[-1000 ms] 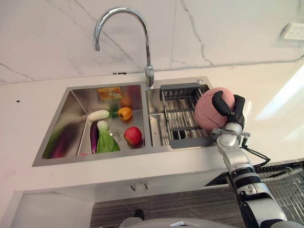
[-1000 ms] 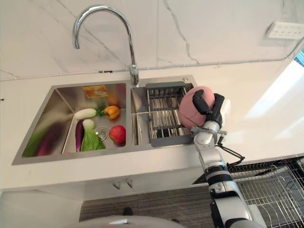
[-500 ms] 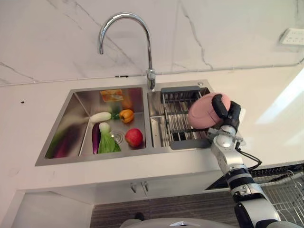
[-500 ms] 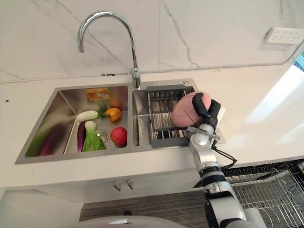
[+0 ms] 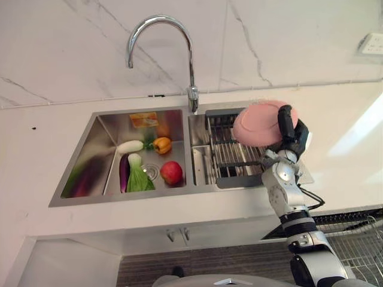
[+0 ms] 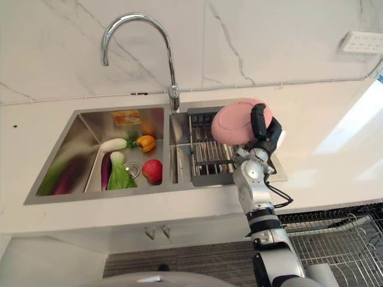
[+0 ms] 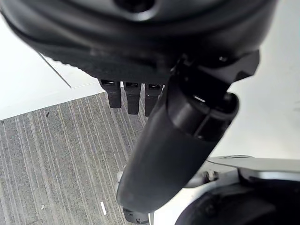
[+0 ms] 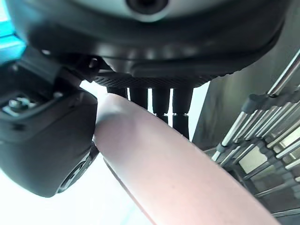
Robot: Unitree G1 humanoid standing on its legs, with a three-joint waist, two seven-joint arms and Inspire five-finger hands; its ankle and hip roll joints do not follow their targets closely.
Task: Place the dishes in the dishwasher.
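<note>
Right now your right hand (image 5: pixel 288 133) has its fingers and thumb clamped on the pink plate (image 5: pixel 258 122), held above the sink's right-hand drying rack (image 5: pixel 230 156); keep that pinch firm while carrying it to the dishwasher rack (image 6: pixel 335 239) beyond the worktop's front right edge.

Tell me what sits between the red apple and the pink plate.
In the left eye view, the steel divider and the drying rack lie between the red apple and the pink plate, held by the right hand.

pink plate (image 5: pixel 258 123): far rim covers part of drying rack (image 5: pixel 227 152) | dishwasher basket (image 6: pixel 335 239): cut off at right edge | orange packet (image 5: pixel 143 119) in sink: too small, perhaps a sponge
</note>
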